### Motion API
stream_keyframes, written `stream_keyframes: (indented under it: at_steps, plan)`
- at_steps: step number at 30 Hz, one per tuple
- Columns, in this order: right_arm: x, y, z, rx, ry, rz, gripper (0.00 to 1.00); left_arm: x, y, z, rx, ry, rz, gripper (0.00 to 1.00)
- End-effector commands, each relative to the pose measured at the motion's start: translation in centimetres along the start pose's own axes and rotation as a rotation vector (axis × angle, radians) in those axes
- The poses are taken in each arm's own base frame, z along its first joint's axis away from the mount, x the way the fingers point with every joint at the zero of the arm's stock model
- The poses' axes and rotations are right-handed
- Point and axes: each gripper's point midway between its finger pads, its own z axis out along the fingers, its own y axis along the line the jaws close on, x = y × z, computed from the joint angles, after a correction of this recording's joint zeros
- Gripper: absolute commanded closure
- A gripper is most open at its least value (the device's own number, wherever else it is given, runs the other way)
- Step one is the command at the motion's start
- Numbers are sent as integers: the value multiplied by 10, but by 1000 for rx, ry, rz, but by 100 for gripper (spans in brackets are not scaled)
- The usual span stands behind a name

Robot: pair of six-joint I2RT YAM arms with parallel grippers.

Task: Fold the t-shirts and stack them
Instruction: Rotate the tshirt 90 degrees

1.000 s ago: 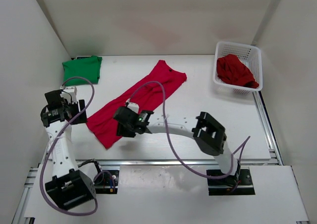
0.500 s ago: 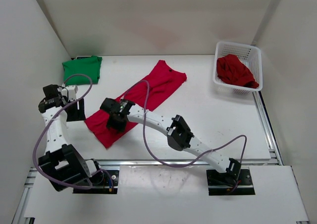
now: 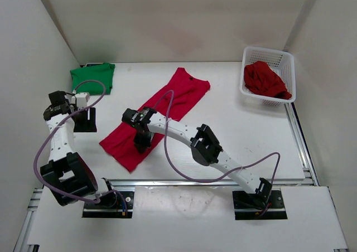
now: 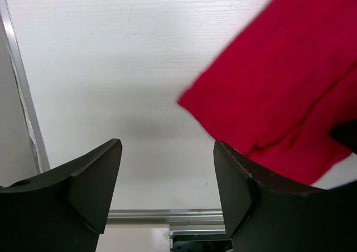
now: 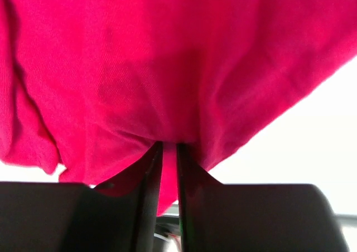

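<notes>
1. While the long red cloth t-shirt (image 3: 167, 104) lies on the white worktop (image 3: 234, 135), the right fingers (image 3: 140, 143) pinch its near end
2. The left fingers (image 3: 85, 120) stand wide apart beside it, holding nothing

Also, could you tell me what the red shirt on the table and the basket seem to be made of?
The red shirt looks like soft matte cloth, probably cotton: it wrinkles and bunches where the right gripper pinches it. The basket looks like stiff white plastic, going by its open mesh walls.
</notes>
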Motion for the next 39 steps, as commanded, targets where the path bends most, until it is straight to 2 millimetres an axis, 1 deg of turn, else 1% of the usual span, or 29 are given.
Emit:
stream_keyframes:
  at_steps: [1,3,5,6,7,8,9,10,11,12,14,15,17,18,20,22,23,24,26,27,28,29,31,33,35,36,37,38,39]
  plan:
    - [12,-54,-8,193,-1,-18,78,-24,-4,-15,-8,-88,89,22]
    - [16,-76,-16,240,3,-2,77,-28,-14,-19,1,-101,125,22]
    - [22,-89,-21,235,10,5,76,-28,-25,-19,19,-107,172,22]
    - [33,-113,-24,266,34,24,75,-28,-32,-19,26,-109,193,22]
    - [37,-127,-27,235,34,57,75,-27,-37,-19,37,-109,209,22]
    - [37,-122,-25,166,37,85,74,-27,-42,-19,47,-110,234,22]
    - [42,-139,-27,137,55,137,73,-26,-48,-19,55,-108,246,22]
    - [43,-163,-30,135,55,179,72,-22,-54,-18,76,-99,255,22]
    - [40,-156,-30,68,40,190,70,-19,-58,-15,87,-93,271,22]
    - [38,-175,-29,73,42,208,70,-18,-64,-15,102,-92,292,22]
    - [24,-172,-32,-22,22,214,67,-10,-78,-12,138,-70,320,22]
    - [21,-175,-34,-39,25,184,67,-9,-80,-12,146,-63,331,22]
    - [6,-170,-37,-87,3,136,66,-5,-95,-12,185,-52,373,21]
    - [1,-159,-41,-133,-17,66,65,-2,-98,-12,192,-45,382,22]
    - [-7,-148,-51,-160,-44,-26,65,12,-114,-10,242,4,453,22]
    - [0,-144,-59,-159,-45,-84,63,18,-125,-11,267,26,503,23]
    - [2,-144,-65,-166,-45,-92,63,26,-136,-12,295,45,559,23]
    - [2,-146,-67,-160,-68,-100,63,30,-140,-10,305,54,579,24]
    - [14,-160,-72,-149,-73,-93,62,38,-146,-9,318,76,608,24]
    - [20,-161,-74,-155,-72,-97,63,41,-145,-5,305,92,615,23]
    - [20,-167,-80,-165,-75,-70,63,40,-144,-4,294,86,619,23]
    - [29,-177,-80,-163,-60,-64,63,41,-146,-1,294,87,627,24]
    - [27,-185,-89,-183,-81,-46,63,39,-150,1,287,84,629,23]
    - [12,-192,-104,-226,-121,-31,64,40,-155,0,298,95,638,23]
    - [-12,-199,-116,-234,-161,-37,64,41,-162,-2,329,99,640,24]
    - [-32,-200,-129,-256,-182,-39,64,43,-166,-4,343,105,646,24]
    - [-59,-196,-142,-287,-223,-4,64,44,-165,-2,332,110,647,23]
    - [-71,-199,-146,-287,-227,-35,63,47,-165,-1,326,119,644,24]
    - [-105,-201,-154,-289,-269,-17,63,45,-166,-2,326,107,646,24]
